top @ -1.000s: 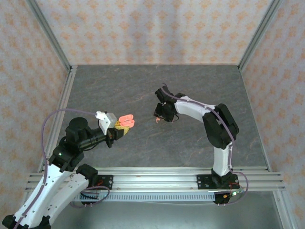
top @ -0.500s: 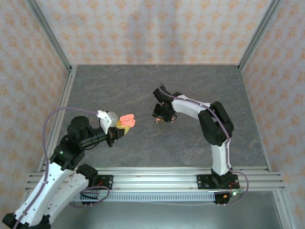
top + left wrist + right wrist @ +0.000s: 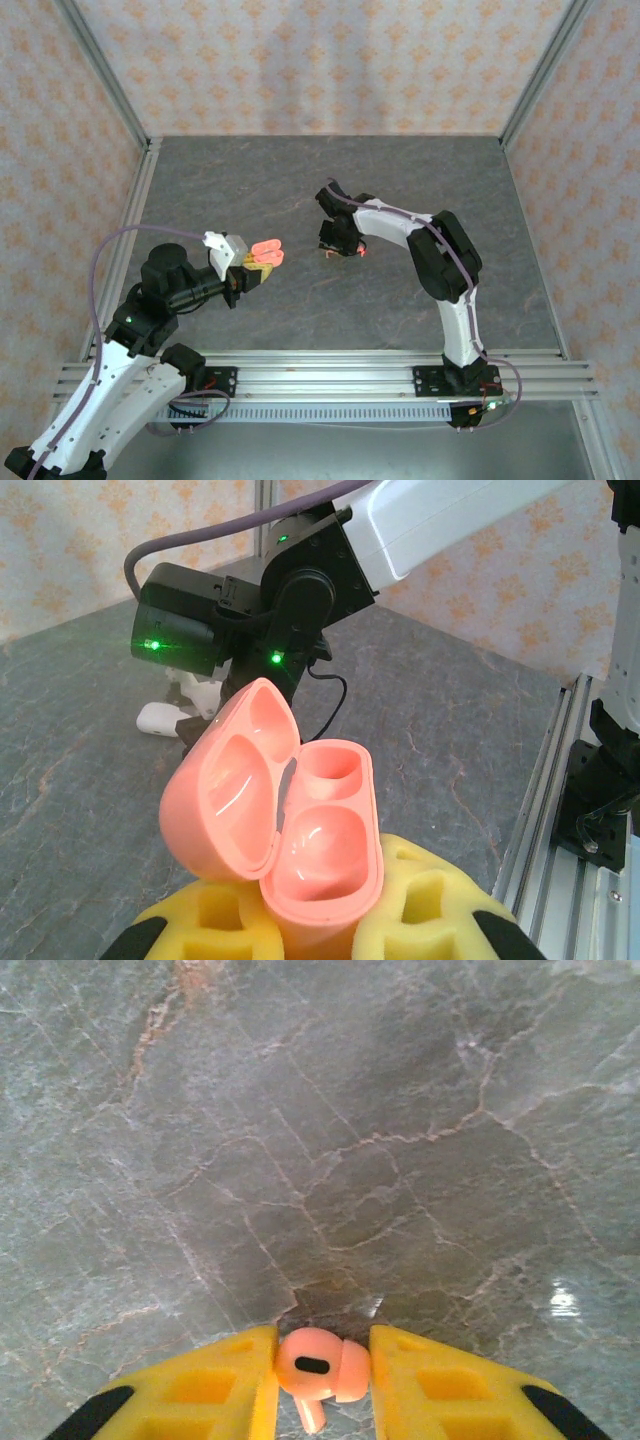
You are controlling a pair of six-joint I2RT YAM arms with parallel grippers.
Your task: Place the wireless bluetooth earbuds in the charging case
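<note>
My left gripper (image 3: 254,264) is shut on an open coral-red charging case (image 3: 312,852), held upright above the table with its lid (image 3: 224,786) swung to the left. Both wells of the case are empty. The same case (image 3: 265,250) shows left of centre in the top view. My right gripper (image 3: 338,244) hangs low over the table's middle, to the right of the case. In the right wrist view that gripper (image 3: 322,1352) is closing on a coral-red earbud (image 3: 318,1365), stem pointing down, just above the stone surface. A small white rounded piece (image 3: 158,717), perhaps part of the right gripper, shows by the right arm.
The dark grey marbled table top (image 3: 300,180) spreads between the two arms. Patterned walls with metal corner posts (image 3: 100,75) close in the left, back and right. An aluminium rail (image 3: 330,375) runs along the near edge by the arm bases.
The right gripper has shifted slightly left and down to close on the coral earbud, its elbow folding in. The left arm and the case have stayed put.
</note>
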